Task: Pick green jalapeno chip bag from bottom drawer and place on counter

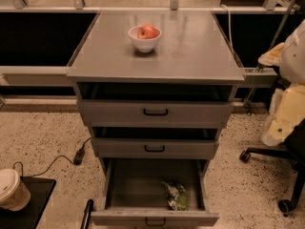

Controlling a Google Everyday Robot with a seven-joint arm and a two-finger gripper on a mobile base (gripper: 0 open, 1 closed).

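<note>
The green jalapeno chip bag [176, 196] lies crumpled in the front right part of the open bottom drawer [138, 182]. The drawer is pulled out, and its black handle shows at the frame's lower edge. The grey counter [190, 46] tops the cabinet and holds a white bowl [144, 41] with a red apple. My arm's cream and white body [288, 111] stands at the right edge, beside the cabinet and well above the drawer. My gripper is partly in view.
The two upper drawers [155, 112] stand slightly open. A paper cup [12, 190] sits on a black tray at the lower left. A cable and plug [78, 155] lie on the speckled floor. An office chair base [281, 175] stands at the right.
</note>
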